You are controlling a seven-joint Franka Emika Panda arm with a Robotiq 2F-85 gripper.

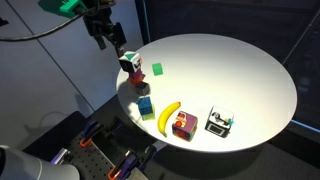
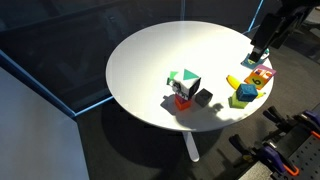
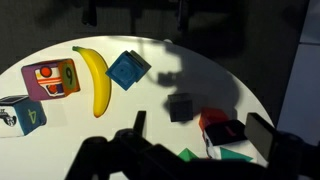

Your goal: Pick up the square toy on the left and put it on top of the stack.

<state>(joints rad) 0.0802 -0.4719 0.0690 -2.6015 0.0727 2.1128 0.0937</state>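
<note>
Gripper [image 3: 200, 128] fingers stand wide apart at the bottom of the wrist view and clasp nothing. Between them, nearer one finger, the square toy [image 3: 228, 130] shows a dark face and rests on the red blocks of the stack [image 3: 209, 120]. A plain green cube [image 3: 236, 153] lies just beside the stack. Next comes a dark grey cube [image 3: 180, 107], then a tilted blue cube [image 3: 128, 68] near a banana [image 3: 95, 75]. Farther off sit a many-coloured picture cube [image 3: 52, 80] and, at the frame edge, a white-framed cube [image 3: 20, 115]. Both carry printed figures too small to read. In an exterior view the gripper hangs just above the toy at the left rim of the round white table [image 1: 250, 70], an arrangement the wrist view cannot show. Only an exterior view shows the table's pedestal foot [image 2: 190, 150]. The finger gap is plain from the wrist and in an exterior view.
</note>
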